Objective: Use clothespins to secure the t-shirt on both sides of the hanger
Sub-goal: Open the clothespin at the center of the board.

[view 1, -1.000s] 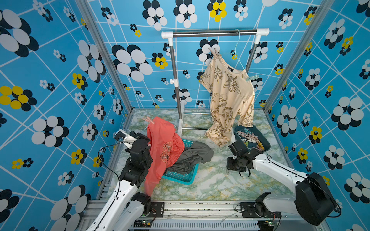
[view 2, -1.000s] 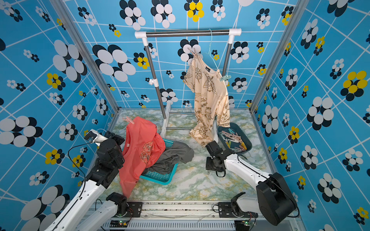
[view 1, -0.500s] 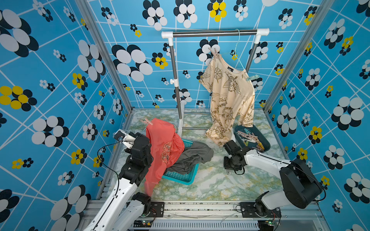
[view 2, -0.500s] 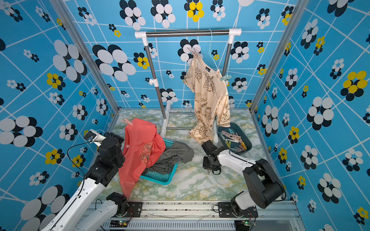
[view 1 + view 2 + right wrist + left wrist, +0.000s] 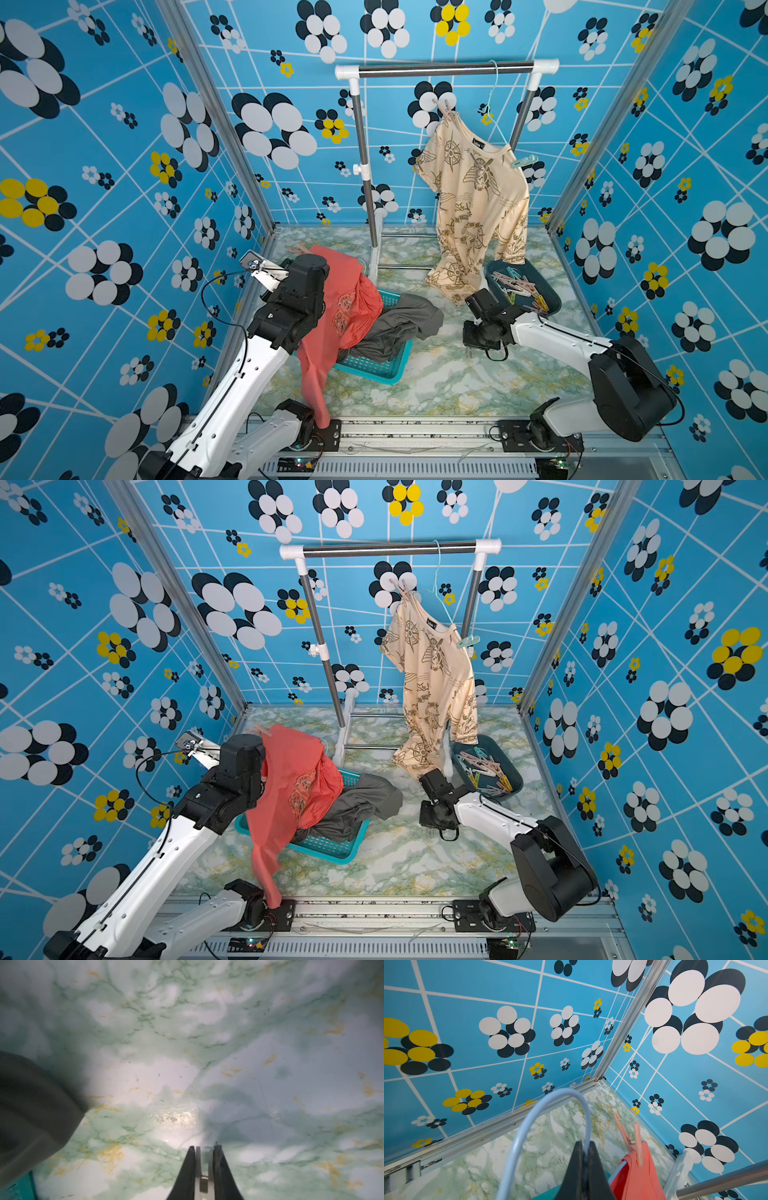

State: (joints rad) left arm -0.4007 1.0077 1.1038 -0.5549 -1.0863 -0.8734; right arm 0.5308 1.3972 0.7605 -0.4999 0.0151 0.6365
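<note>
Right wrist: pale clothespin (image 5: 198, 1163) pinched between jaws.

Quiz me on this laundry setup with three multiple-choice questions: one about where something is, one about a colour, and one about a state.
1. Where do the loose clothespins lie?
A) in a glass jar
B) in the dark tray
C) in a cardboard box

2. What colour is the t-shirt on the hanger at the left gripper?
A) coral red
B) grey
C) cream

3. How does the left gripper stand?
A) wide open and empty
B) shut on the hanger's hook
C) shut on a clothespin

Answers:
1 B: the pastel pins are heaped in the tray in both top views.
2 A: coral cloth drapes down from that hanger.
3 B: the left wrist view shows the jaws pinched on the pale blue hook.
</note>
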